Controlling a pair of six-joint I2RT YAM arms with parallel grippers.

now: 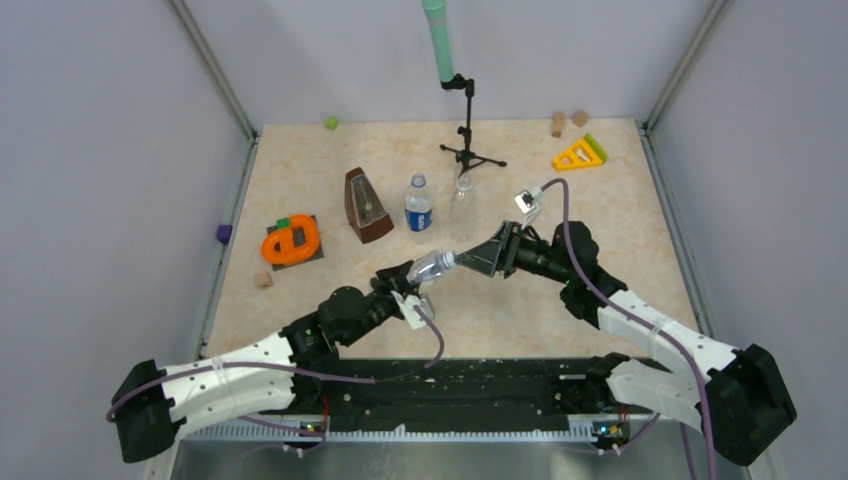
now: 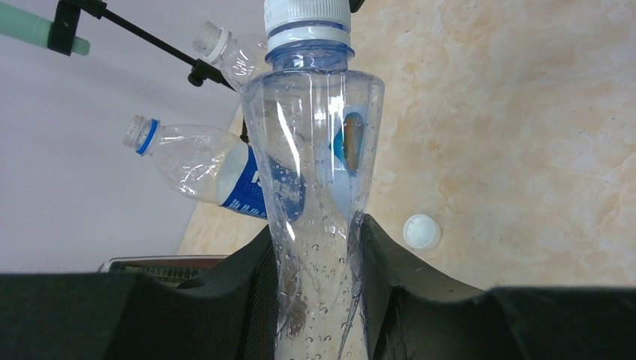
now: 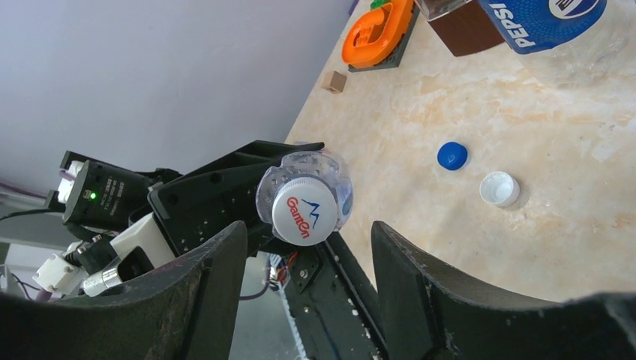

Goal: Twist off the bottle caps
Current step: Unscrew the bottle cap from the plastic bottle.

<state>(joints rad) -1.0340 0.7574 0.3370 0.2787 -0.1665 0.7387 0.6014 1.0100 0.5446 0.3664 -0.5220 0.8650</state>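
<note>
Got the bluish bottle [image 2: 315, 150] held up off the table [image 1: 600, 260], near side of the metronome [image 1: 367, 205] and a bit to its right, lying nearly flat with the neck aimed at the right arm. Left hand [image 2: 319, 229] clamped round its waist, squeezing hard enough to pinch the plastic in. Right hand [image 3: 307, 229] spread open either side of the white cap [image 2: 307, 13], apparently not touching it yet.

Stuff to worry about, just guessing from here:
- Could spin in the left hand once the twisting starts. Soft, already-buckled plastic and droplets inside, so not much bite there.
- Could end up closing on the neck ring or the shoulder rather than the cap if pushed in too deep, and then just wringing the whole bottle.
- Might drop the cap as it comes free and send it rolling off toward the metronome.
- Might clip the two standing bottles with an elbow. Both near enough to tip.

Head count:
- Three bottles: the held one, the blue-label one [image 1: 418, 205] just right of the metronome, and the plain clear one [image 1: 461, 200] one spot further right. Both standing ones uncapped already.
- Three caps: one white, on the held bottle, plus a blue one [image 3: 452, 155] and a second white one [image 3: 499, 188] loose on the table, near side of the metronome.
- Two hands, one metronome.
</note>
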